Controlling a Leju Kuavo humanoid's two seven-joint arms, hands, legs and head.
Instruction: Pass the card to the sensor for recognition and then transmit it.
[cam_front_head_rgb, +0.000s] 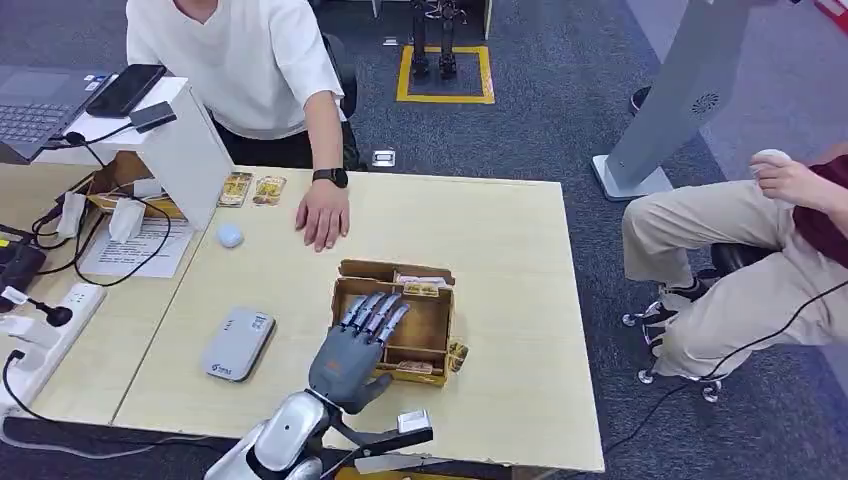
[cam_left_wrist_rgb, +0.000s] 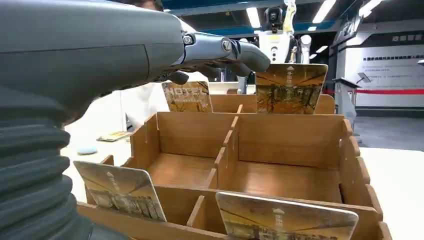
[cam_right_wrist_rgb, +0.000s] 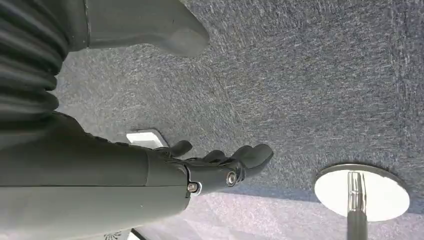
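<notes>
A compartmented wooden box stands mid-table, with brown patterned cards upright in slots along its near and far edges. My left hand hovers over the box's left half, fingers stretched forward and apart, holding nothing. From the left wrist, the fingertips reach toward a far card; a second far card and two near cards stand in their slots. The grey-white sensor lies flat on the table to the left of the box. My right hand hangs over the carpet, empty, fingers loosely extended.
A person sits across the table, one hand resting flat on it beyond the box. Two loose cards and a small white ball lie at the far left. A white stand, laptop and cables crowd the left side. Another person sits at right.
</notes>
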